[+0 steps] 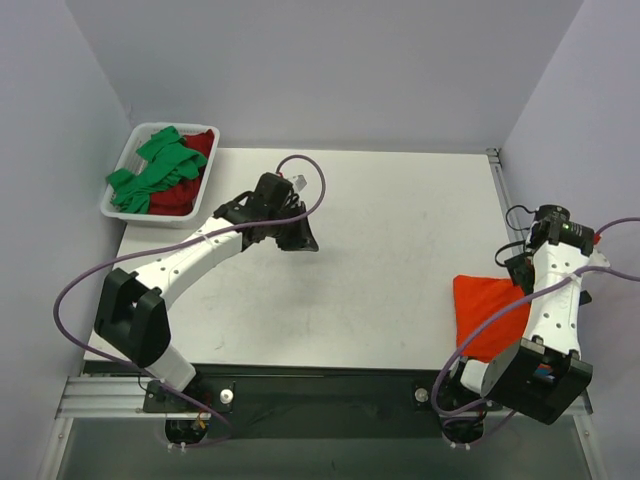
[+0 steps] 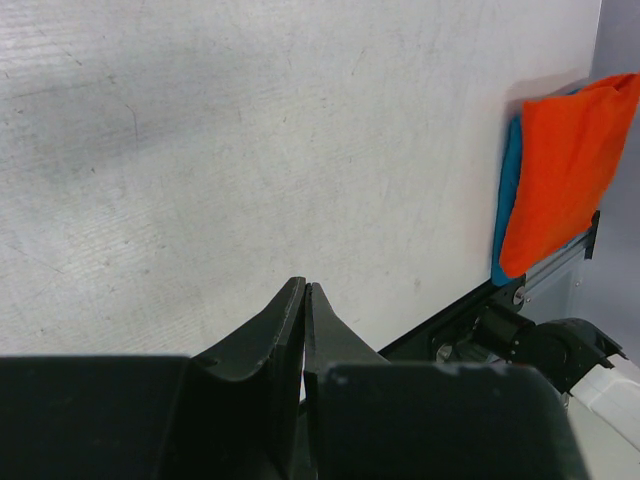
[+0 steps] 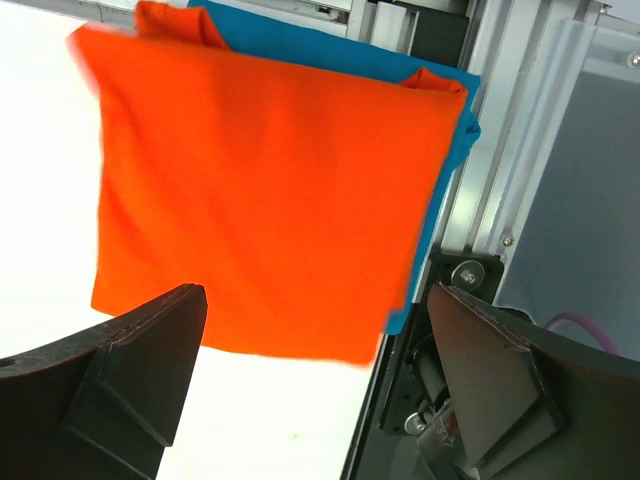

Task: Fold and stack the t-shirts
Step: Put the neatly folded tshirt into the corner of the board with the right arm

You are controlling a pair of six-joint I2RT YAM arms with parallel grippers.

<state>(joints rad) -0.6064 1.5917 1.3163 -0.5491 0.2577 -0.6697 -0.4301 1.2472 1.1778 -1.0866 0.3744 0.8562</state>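
The folded orange t-shirt (image 1: 488,312) lies at the table's right front edge, on top of a folded teal blue t-shirt (image 3: 300,45) whose edges stick out beneath it. My right gripper (image 3: 318,290) hovers open well above the stack's back edge, and nothing sits between its fingers. The left wrist view shows the orange t-shirt (image 2: 565,170) and the teal t-shirt (image 2: 508,190) far to the right. My left gripper (image 2: 305,287) is shut and empty over bare table near the middle. A crumpled green t-shirt (image 1: 158,168) and a dark red t-shirt (image 1: 182,196) sit in the tray.
The white tray (image 1: 112,208) stands at the table's back left corner. An aluminium rail (image 3: 500,150) runs along the table edge beside the stack. Purple cables loop off both arms. Grey walls enclose the table on three sides.
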